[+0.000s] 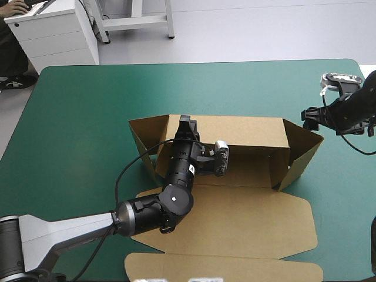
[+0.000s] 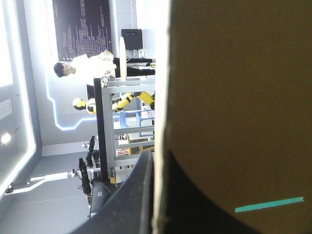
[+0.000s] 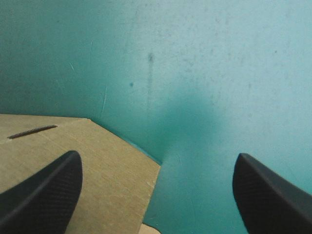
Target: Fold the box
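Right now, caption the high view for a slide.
Left fingers pinch the box's far wall; right fingers hover open beside it.

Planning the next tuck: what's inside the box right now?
Only the left end effector, shut on the far wall of the box. The floor to its right is bare board; the stretch of floor beneath it is covered and cannot be seen.
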Controlling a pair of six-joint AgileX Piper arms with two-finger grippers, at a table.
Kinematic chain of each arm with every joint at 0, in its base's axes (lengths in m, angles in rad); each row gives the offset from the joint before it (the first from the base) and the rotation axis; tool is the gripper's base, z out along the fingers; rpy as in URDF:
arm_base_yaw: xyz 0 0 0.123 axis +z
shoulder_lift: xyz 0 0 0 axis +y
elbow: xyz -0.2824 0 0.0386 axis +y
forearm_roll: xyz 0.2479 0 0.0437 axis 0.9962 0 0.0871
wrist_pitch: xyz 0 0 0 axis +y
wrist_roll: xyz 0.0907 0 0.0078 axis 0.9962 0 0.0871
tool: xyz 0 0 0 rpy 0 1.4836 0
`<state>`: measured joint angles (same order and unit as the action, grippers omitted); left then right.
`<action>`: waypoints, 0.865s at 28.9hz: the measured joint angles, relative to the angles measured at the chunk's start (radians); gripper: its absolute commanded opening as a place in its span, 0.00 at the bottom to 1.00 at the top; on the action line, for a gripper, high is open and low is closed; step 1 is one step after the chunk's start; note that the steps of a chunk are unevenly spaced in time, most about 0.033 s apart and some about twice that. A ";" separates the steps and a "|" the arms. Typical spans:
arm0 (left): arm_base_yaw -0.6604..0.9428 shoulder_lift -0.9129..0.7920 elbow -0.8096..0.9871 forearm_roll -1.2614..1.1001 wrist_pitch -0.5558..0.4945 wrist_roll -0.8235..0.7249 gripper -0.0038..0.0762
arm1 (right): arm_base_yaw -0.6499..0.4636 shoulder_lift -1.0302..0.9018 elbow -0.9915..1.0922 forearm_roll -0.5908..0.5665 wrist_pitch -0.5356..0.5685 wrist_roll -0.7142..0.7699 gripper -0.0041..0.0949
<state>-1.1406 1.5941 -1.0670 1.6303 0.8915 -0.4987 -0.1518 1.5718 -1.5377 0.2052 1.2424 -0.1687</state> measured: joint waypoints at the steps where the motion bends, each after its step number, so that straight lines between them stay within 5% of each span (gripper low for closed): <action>1: 0.000 0.000 0.000 0.000 0.000 0.000 0.04 | 0.000 -0.026 0.019 0.000 -0.001 -0.003 0.83; 14: 0.000 0.000 0.000 0.002 0.001 -0.001 0.04 | 0.000 -0.270 0.322 0.080 -0.056 -0.094 0.82; 25: 0.000 0.000 0.000 0.001 0.003 -0.001 0.04 | -0.008 -0.373 0.500 0.260 -0.148 -0.454 0.82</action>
<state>-1.1406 1.5941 -1.0670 1.6315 0.8943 -0.4998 -0.1601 1.1985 -1.0375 0.4654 1.0943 -0.6226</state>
